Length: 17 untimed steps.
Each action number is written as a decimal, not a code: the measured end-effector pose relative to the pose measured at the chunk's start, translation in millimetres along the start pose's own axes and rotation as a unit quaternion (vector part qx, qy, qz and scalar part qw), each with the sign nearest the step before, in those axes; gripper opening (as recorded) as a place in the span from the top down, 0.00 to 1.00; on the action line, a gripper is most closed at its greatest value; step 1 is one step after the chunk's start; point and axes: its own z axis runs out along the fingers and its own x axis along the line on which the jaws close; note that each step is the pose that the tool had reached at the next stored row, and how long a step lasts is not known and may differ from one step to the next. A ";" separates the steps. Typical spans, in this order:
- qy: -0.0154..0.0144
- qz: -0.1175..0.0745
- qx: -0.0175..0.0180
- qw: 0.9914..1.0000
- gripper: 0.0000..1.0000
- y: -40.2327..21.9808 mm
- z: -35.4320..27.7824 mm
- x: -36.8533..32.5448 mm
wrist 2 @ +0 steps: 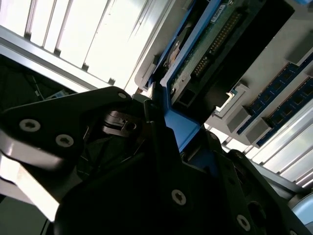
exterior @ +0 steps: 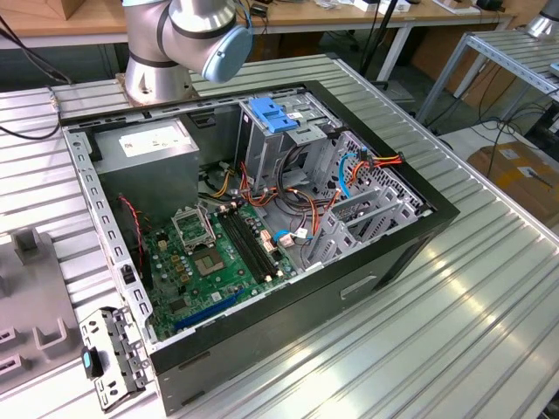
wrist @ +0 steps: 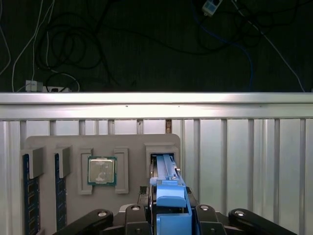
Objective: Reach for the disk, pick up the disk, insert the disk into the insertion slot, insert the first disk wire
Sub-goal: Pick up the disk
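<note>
The gripper (wrist: 171, 196) has its jaws closed snugly on the blue frame of the disk (wrist: 165, 169), which stands on edge in a pocket of the grey tray (wrist: 73, 147) beside a processor chip (wrist: 101, 170). The insertion slot (exterior: 371, 209) sits inside the open computer case (exterior: 262, 336)

The disk (wrist: 168, 196) has a smooth blue plastic carrier; the table (wrist: 244, 156) is ribbed, shiny metal.
</note>
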 end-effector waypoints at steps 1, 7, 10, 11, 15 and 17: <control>0.000 0.000 0.000 1.000 0.63 0.0 -1.2 -0.1; 0.000 0.000 0.000 1.000 0.63 0.0 -11.6 -0.6; 0.000 0.000 0.000 1.000 0.63 0.0 -20.0 -1.0; 0.000 0.000 0.000 1.000 0.63 0.0 -22.5 -1.1; 0.000 0.000 0.000 1.000 0.63 0.0 -32.9 -1.6; 0.000 0.000 0.000 1.000 0.63 0.1 -37.3 -1.8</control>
